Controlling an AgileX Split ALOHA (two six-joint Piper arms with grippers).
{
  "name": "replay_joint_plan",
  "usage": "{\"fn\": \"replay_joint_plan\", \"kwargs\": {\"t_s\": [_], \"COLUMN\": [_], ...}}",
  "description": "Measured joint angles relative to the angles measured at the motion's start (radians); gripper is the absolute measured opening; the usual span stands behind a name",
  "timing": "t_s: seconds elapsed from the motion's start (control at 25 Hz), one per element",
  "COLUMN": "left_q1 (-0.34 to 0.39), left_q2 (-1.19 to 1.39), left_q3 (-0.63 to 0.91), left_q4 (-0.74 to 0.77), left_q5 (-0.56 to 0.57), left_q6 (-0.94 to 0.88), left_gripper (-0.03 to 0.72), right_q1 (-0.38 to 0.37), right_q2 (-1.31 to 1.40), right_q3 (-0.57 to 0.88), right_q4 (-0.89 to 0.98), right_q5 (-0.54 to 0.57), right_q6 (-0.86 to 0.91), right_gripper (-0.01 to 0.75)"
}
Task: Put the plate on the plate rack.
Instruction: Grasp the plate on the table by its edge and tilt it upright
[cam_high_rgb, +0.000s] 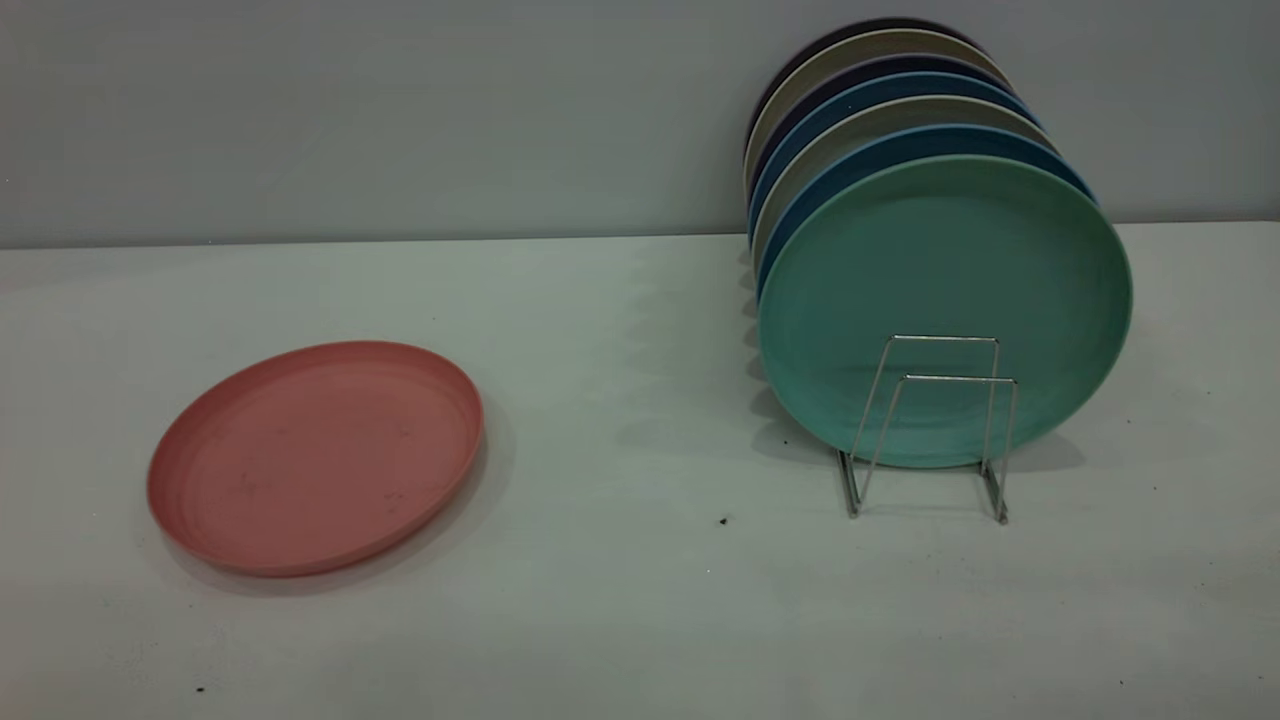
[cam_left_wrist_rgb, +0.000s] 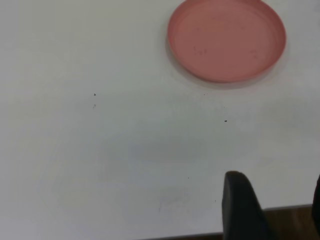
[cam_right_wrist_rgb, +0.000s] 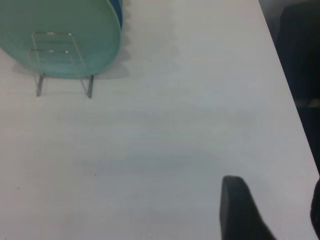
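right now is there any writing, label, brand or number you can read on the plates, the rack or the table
None: no text, label, brand or number shows in any view.
The plate carries only faint dark specks, no lettering.
The teal-green plate and the plates behind it are plain.
The plate rack is bare wire, with no tag.
The table shows only a few small dark specks.

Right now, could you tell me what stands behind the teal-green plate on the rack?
Behind the teal-green plate stand more upright plates, blue, grey-beige and dark, only their upper rims showing. The plate rack behind it is hidden.
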Motion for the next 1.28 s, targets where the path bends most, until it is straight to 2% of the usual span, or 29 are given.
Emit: {"fn": "replay_joint_plan", "kwargs": {"t_s": [0.6,0.96,1.08,1.28], "left_q1": [0.0,-0.053,-0.066,-0.07], "left_q2": [0.0,0.0,0.0,0.003], "left_q3": [0.0,0.0,0.0,0.0], "left_q4": [0.0,0.0,0.001,0.016], "left_q5": [0.0,0.0,0.0,0.0], "left_q6": [0.0,-0.001,-0.002,-0.036], "left_gripper": [0.381,0.381,0.381,0.381], "right_q1": [0.0,0.001,0.04,0.16], "right_q2": [0.0,0.0,0.0,0.0], "right_q3": [0.0,0.0,0.0,0.0], "right_q4": [0.0,0.0,0.0,-0.002], "right_q5": [0.0,0.0,0.0,0.0], "right_q6": [0.0,0.0,0.0,0.0], "right_gripper": [0.362,0.362,0.362,0.362]}}
